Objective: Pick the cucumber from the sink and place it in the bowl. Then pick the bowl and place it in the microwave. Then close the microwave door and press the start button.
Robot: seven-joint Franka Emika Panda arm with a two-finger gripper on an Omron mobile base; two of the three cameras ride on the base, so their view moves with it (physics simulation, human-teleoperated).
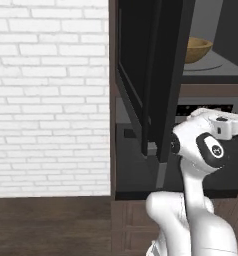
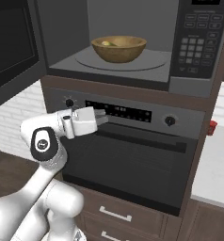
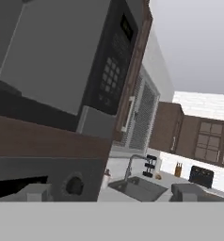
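Note:
The microwave (image 2: 197, 52) stands open, its door (image 2: 10, 44) swung out to the left and seen edge-on in the left base view (image 1: 163, 75). Inside, on the turntable, sits the wooden bowl (image 2: 119, 48) (image 1: 197, 49) with the yellow-green cucumber (image 2: 107, 44) lying in it. My gripper (image 2: 102, 117) hangs below the microwave cavity, in front of the lower oven's control strip, pointing right. It is open with nothing between its fingers. In the hand view the fingertips (image 3: 38, 192) stand wide apart, with the microwave keypad (image 3: 111, 75) above and the sink (image 3: 143, 187) far off.
The lower oven (image 2: 128, 157) with its knob (image 2: 169, 120) and bar handle lies just behind the gripper. Drawers (image 2: 115, 214) sit beneath it. A white brick wall (image 1: 48, 95) is to the left, and a counter (image 2: 212, 174) to the right.

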